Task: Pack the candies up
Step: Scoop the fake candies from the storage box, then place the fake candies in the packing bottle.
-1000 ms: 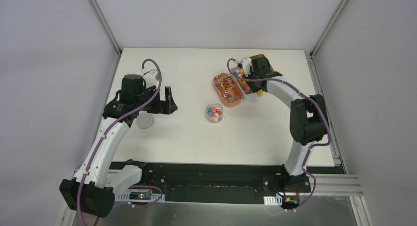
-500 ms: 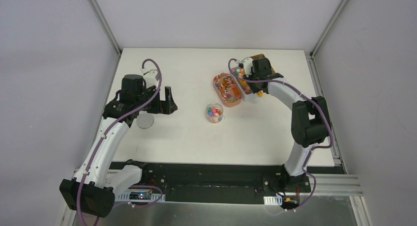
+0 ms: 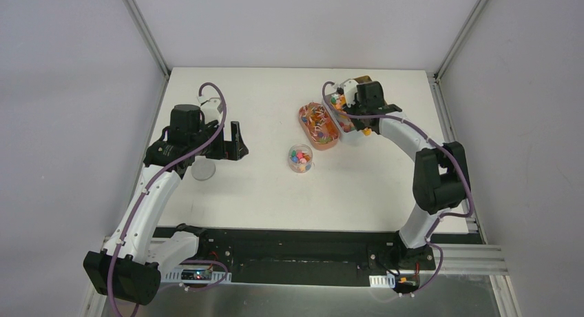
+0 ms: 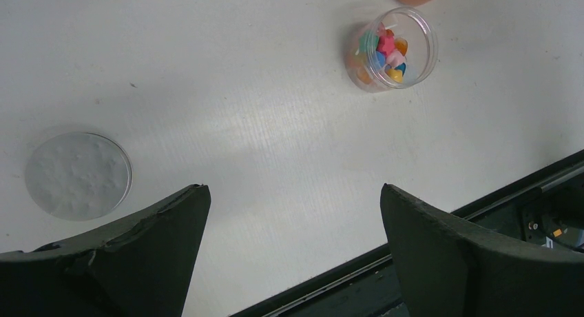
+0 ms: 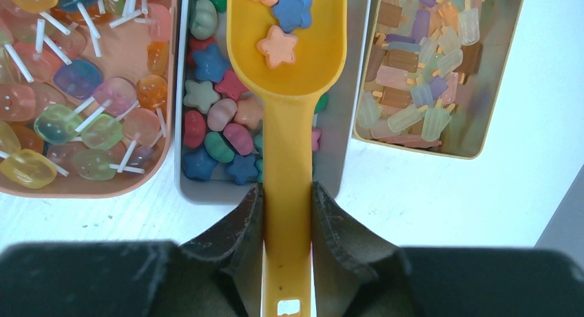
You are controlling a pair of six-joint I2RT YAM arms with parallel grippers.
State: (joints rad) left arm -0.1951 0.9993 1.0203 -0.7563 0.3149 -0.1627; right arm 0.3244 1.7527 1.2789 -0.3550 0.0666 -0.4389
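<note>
1. Right wrist cam first: the right gripper (image 5: pixel 288 196) is clamped on the handle of the yellow-orange scoop (image 5: pixel 313 62), with the jaws nearly closed and one pad on each side.
2. The scoop bowl sits over the grey tray (image 5: pixel 344 117) and carries a few star-shaped candies (image 5: pixel 277 46). One is peach, one is blue, and one is cut off by the frame edge.
3. More candies lie in the grey tray beneath the scoop: stars and rounded ones in blue, red, pink and green.
4. A pink tray (image 5: pixel 103 191) of lollipops (image 5: pixel 82 117) sits just left of the grey tray, and a tan tray (image 5: pixel 490 89) of ice-lolly shaped sweets sits just right of it.
5. A clear jar (image 3: pixel 300 158) stands near the grey tray on the arm-base side, partly filled with mixed candies.
6. The left gripper (image 4: pixel 293 189) hangs well apart to the left of the grey tray, jaws wide open and gripping nothing. A round clear lid (image 4: pixel 78 176) lies flat on the table (image 4: pixel 241 89), farther left.
</note>
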